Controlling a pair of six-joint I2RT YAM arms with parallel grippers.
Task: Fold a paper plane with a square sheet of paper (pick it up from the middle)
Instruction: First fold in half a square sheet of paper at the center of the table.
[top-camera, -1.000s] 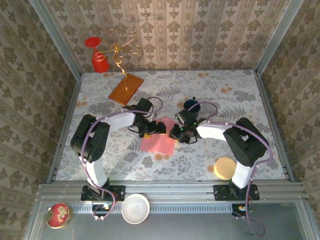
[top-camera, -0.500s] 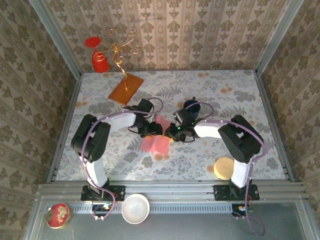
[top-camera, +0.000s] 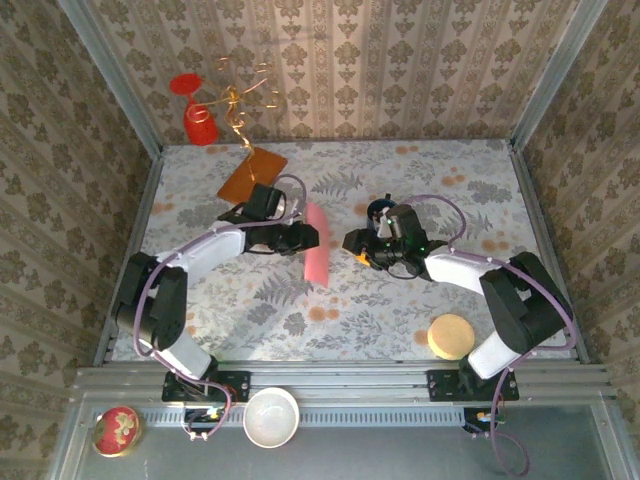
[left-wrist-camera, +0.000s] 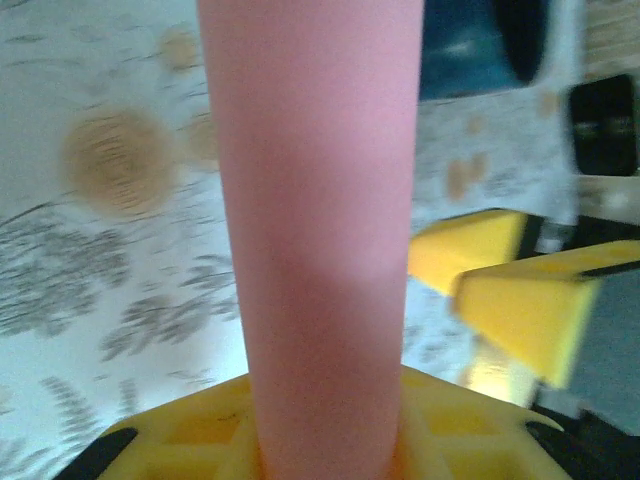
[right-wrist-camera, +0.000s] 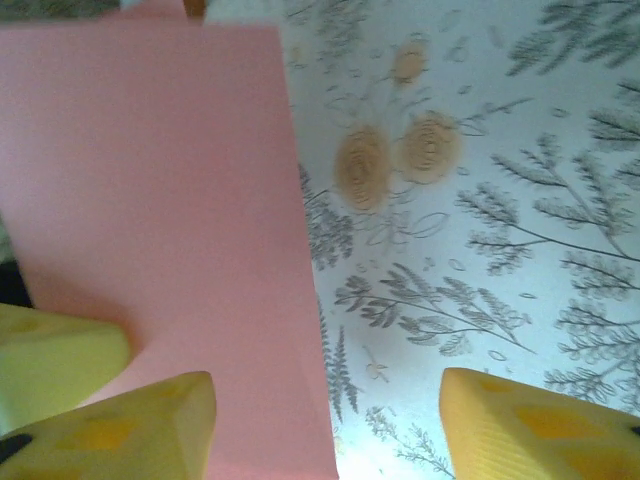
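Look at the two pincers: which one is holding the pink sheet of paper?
The left pincer: it pinches the sheet of paper, while the right pincer stands open beside it.

1. the sheet of paper (top-camera: 316, 245) is plain pink-red, no print on it;
2. the table (top-camera: 400, 300) is pale with grey fern leaves and little orange-tan blooms; the walls (top-camera: 400, 60) are beige-brown damask in stripes;
3. the board (top-camera: 252, 178) is flat orange-brown; the cup (top-camera: 383, 209) looks dark blue;
4. the stand (top-camera: 198, 122) is bright red; the wire swirl (top-camera: 240, 95) is gold;
5. the disc (top-camera: 450, 336) is yellow-tan; the bowl (top-camera: 271, 416) is white; the tin (top-camera: 116, 430) is red with a pale flowery motif;
6. the right gripper (right-wrist-camera: 325, 390) has yellow fingers (right-wrist-camera: 530, 420); the left arm (top-camera: 205, 250) and right arm (top-camera: 460, 268) are white and black with purple cables.
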